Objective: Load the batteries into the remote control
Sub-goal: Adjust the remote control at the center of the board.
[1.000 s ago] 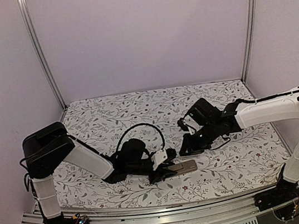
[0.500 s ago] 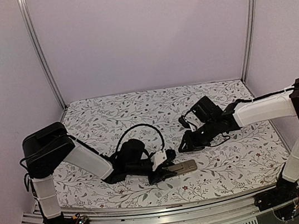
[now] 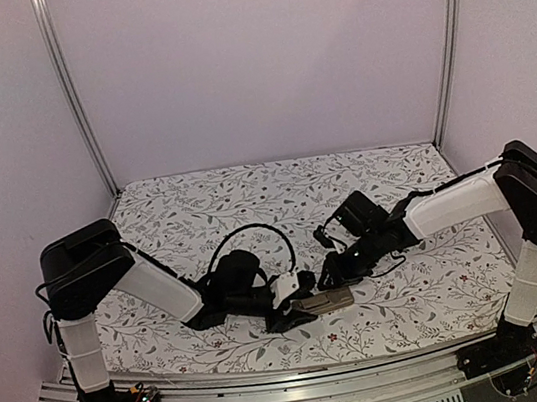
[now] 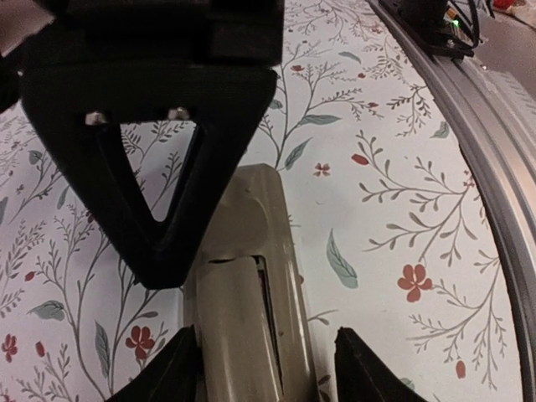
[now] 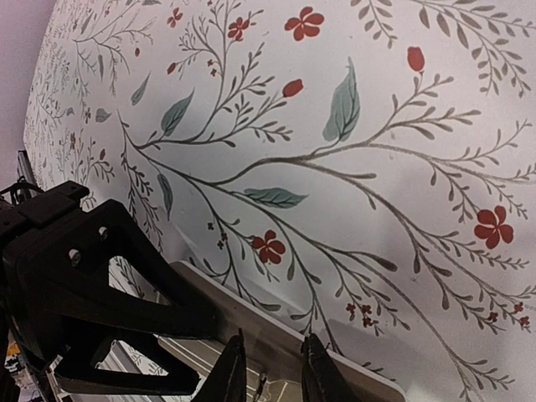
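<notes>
Right gripper (image 3: 330,275) moved in over remote (image 3: 329,300); fingers near-closed, can't tell if holding anything. left gripper (image 4: 268,368) opening around remote.

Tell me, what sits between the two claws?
Only the remote control, grey-tan back up. In the top view the left gripper is open around one end and the right gripper hangs close over it.

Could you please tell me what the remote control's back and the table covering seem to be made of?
The remote control: probably moulded plastic, grey-tan with a soft sheen and a seamed panel. The table covering: likely matte printed fabric or vinyl; floral pattern, no glare.
</notes>
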### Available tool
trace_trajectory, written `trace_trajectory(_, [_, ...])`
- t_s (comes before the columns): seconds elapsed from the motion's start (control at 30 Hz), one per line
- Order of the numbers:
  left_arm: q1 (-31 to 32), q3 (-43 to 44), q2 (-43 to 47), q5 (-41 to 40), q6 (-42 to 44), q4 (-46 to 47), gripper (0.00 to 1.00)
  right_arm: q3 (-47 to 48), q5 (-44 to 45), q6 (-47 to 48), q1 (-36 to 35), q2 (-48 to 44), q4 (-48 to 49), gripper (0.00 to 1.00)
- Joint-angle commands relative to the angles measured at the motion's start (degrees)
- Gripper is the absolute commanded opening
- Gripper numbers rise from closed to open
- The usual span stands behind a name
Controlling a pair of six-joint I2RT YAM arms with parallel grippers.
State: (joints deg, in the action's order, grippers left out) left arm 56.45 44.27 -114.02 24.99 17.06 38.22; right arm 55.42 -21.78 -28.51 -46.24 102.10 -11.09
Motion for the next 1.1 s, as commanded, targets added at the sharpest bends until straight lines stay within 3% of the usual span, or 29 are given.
trace_trajectory(0.0, [-0.36,-0.91,1.22,0.40,0.17,-1.65,0.57,-0.14,0.26,1.47,-0.26,0.39,1.01,0.23])
trace_trajectory(0.2, [-0.39,-2.50,3.64,-0.14,0.17,-1.42,0.63,1.14,-0.35,3.99,0.06,-0.69,0.81,0.25])
trace_trajectory(0.33, [-0.54,-4.33,7.74,0.20,-0.32,-0.23,0.68,2.37,0.31,10.71,1.63,-4.69,1.23,0.38])
trace_trajectory(0.57, [-1.01,-10.47,14.14,-1.41,-3.78,5.18,0.70,0.93,-12.42,37.47,2.21,-11.37,5.16,0.59])
trace_trajectory(0.7, [-1.67,-14.05,18.04,-6.24,-8.16,5.59,0.69,-0.49,-15.69,48.64,2.21,-12.94,5.32,0.63])
trace_trajectory(0.9, [-1.69,-20.17,20.16,-15.94,-11.75,11.37,0.69,-0.50,-10.69,66.86,-1.82,-12.07,1.38,0.69])
trace_trajectory(1.07, [-1.69,-22.38,19.89,-19.35,-13.60,13.24,0.69,2.54,-4.45,72.41,-5.68,-5.58,-3.17,0.70])
